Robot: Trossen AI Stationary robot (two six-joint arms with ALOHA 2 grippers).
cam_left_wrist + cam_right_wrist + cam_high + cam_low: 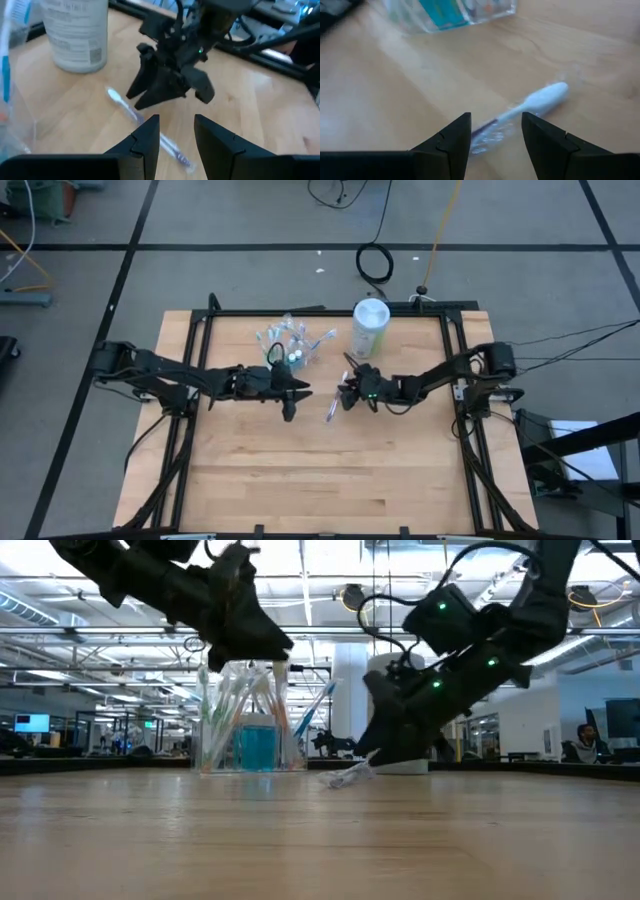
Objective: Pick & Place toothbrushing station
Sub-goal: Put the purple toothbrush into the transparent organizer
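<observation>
A clear plastic cup (288, 345) with several slim toothbrushes and a teal tube stands upright on its base at the table's far middle; it also shows in the low view (250, 730). One white toothbrush in a clear wrapper (331, 409) lies flat on the table (300, 480) between the two grippers. My right gripper (495, 132) is open, low over the table, its fingers standing on either side of the toothbrush's handle (487, 127). My left gripper (176, 137) is open and empty, above the table just left of the toothbrush (131, 111).
A taller pale-green canister with a white lid (370, 328) stands right of the cup, just beyond my right gripper. A black frame (190, 380) borders the table's left, far and right sides. Bare wood stretches toward the near edge.
</observation>
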